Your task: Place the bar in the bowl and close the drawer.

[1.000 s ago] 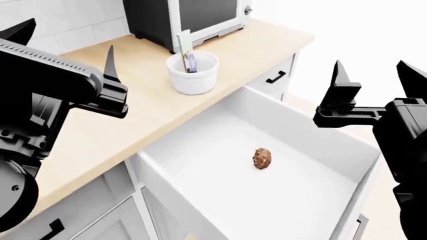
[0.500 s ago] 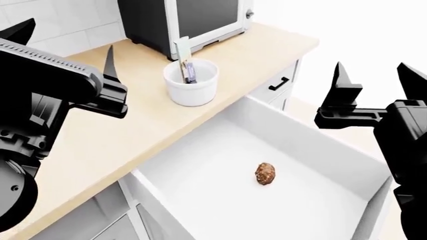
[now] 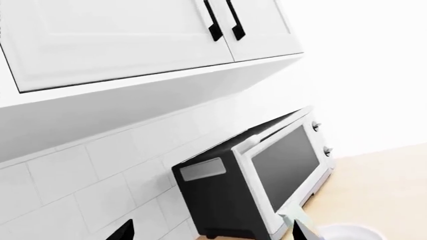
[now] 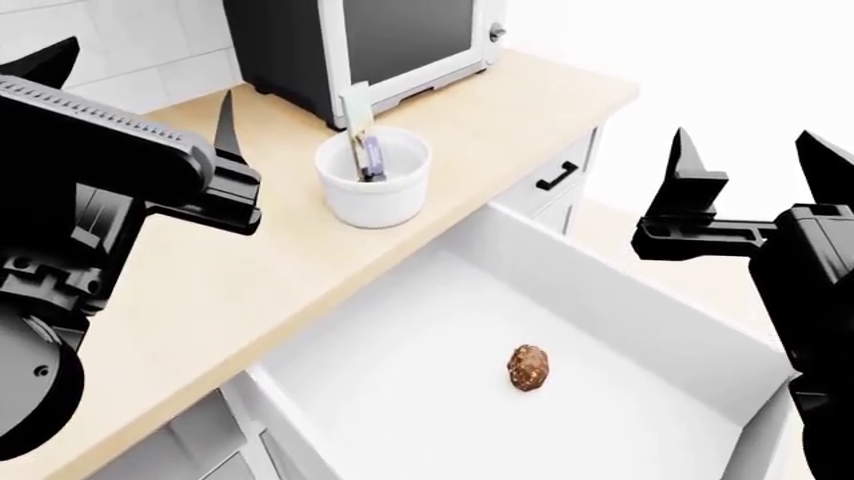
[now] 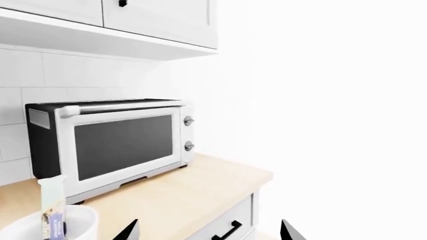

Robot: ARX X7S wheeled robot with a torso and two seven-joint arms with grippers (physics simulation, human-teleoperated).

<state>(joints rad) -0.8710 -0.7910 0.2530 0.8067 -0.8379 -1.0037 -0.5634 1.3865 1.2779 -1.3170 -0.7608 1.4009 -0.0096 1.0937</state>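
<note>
The bar (image 4: 360, 140) is already stood upright in the bowl (image 4: 375, 178) on the bench (image 4: 494, 110), so the first half can be judged done. The drawer (image 4: 641, 290) is left pulled wide open, with only a brown ball (image 4: 530, 367) inside; closing remains. The left tool (image 4: 134, 110) is held apart and empty beside the bowl. The right tool (image 4: 747, 170), likewise apart, is held above the drawer's far side, touching nothing.

Likely home kitchen; toaster oven (image 5: 113, 145); tiled backsplash (image 3: 87, 185); cabinets (image 3: 133, 35)
</note>
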